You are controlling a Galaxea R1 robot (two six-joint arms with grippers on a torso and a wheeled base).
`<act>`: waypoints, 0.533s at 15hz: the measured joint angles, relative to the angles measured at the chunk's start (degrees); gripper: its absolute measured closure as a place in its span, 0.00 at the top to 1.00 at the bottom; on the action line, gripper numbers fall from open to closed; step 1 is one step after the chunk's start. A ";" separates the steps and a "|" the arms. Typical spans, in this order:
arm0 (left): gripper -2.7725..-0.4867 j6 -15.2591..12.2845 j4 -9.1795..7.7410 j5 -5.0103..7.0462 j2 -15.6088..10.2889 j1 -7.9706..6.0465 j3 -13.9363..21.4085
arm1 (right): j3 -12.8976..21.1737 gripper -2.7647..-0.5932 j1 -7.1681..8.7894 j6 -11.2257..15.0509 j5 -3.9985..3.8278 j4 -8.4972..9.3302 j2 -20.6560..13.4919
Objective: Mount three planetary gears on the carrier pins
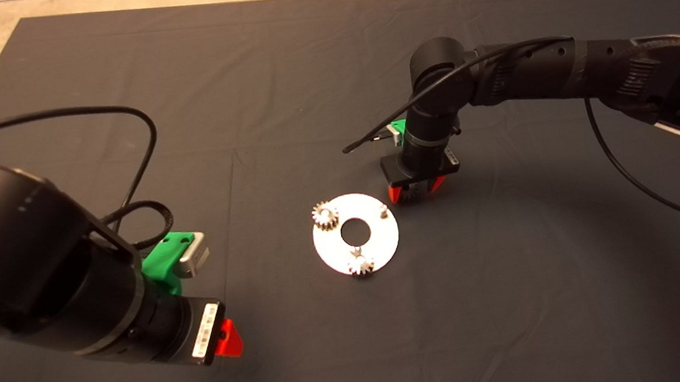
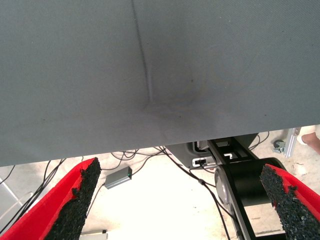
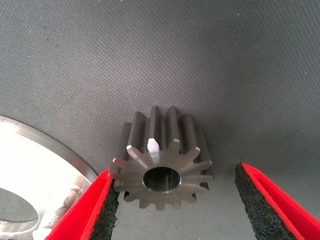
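A white disc (image 1: pixel 328 248) lies mid-mat with its carrier pins. Two planetary gears sit on pins, one (image 1: pixel 325 215) at the disc's far left, one (image 1: pixel 361 266) at its near edge. The far-right pin (image 1: pixel 383 211) is bare. My right gripper (image 1: pixel 418 191) points down at the mat just beyond that pin. In the right wrist view a third steel gear (image 3: pixel 162 160) rests between the open fingers of the right gripper (image 3: pixel 175 172); one pad (image 3: pixel 107 205) touches its teeth, the other stands apart. The disc's rim (image 3: pixel 45 160) shows beside it. My left gripper (image 1: pixel 232 338) waits open at the lower left.
The dark mat (image 1: pixel 512 299) covers the table, with a crease (image 2: pixel 145 80) under the left arm. Past the mat's near edge the left wrist view shows floor, cables, a small grey box (image 2: pixel 118 177) and the robot's black base (image 2: pixel 245 182).
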 joint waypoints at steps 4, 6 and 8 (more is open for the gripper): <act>0.81 0.00 0.00 0.00 -0.15 0.00 0.16 | -1.32 0.50 0.00 -1.43 0.04 -0.05 0.56; 0.81 0.00 0.00 0.00 -0.12 0.00 0.16 | -1.71 0.46 0.00 -2.46 -0.03 -0.13 0.95; 0.81 0.00 0.00 0.00 -0.15 0.00 0.18 | -1.84 0.43 -0.01 -3.49 -0.06 -0.22 1.40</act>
